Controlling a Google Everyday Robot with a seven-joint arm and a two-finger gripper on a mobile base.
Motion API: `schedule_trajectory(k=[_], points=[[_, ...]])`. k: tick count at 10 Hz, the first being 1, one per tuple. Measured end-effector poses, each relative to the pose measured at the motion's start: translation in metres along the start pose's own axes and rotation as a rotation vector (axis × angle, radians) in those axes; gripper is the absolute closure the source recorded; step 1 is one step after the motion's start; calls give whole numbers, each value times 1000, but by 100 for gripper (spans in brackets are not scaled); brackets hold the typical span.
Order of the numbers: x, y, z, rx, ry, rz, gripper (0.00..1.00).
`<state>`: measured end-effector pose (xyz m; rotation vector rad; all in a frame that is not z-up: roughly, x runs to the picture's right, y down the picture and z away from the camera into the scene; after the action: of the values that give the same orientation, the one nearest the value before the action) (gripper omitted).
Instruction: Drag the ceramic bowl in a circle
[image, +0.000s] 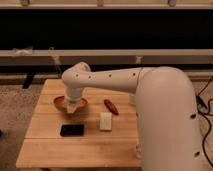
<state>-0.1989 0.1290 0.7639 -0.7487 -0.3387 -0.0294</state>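
Camera view, looking down at a light wooden table (55, 150) from above and to one side. The gripper (75, 104) is low at the ceramic bowl (62, 104), at the bowl's near right portion, and covers part of its inside. Whether it touches the rim or the inside cannot be told from this angle, and the state of its jaws cannot be told either.

That bowl is round, shallow and orange with a lighter rim. It is in the air over the left half of the table, toward the far side, and its left edge shows clear of the gripper.

Just in front of the bowl, nearer the camera, a flat black rectangular object (72, 130) lies on the wood, apart from the bowl. To its right lies a small pale rectangular block (105, 121), not touching it. Beyond that block, slightly to the right, a slim reddish-brown object (111, 106) lies at an angle, near the bowl but apart from it.

From the gripper, the white arm (110, 79) rises to a rounded joint, then runs right across the table into a large white body section that fills the right side of the picture and hides the table's right edge. Behind the table runs a dark wall with pale horizontal rails (150, 54). Speckled floor (15, 110) shows at the left.
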Motion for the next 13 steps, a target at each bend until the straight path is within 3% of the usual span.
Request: schedule_trajectory(k=[3,5,7,10,13], points=[[-7,42,6,-42,27,-41,61],[3,51,7,-49,68,-70,41],[3,47,10,-27,99,-101,23],[-28,36,14,37,116,-139,20],[-31,37,4,135,143,-146,20]])
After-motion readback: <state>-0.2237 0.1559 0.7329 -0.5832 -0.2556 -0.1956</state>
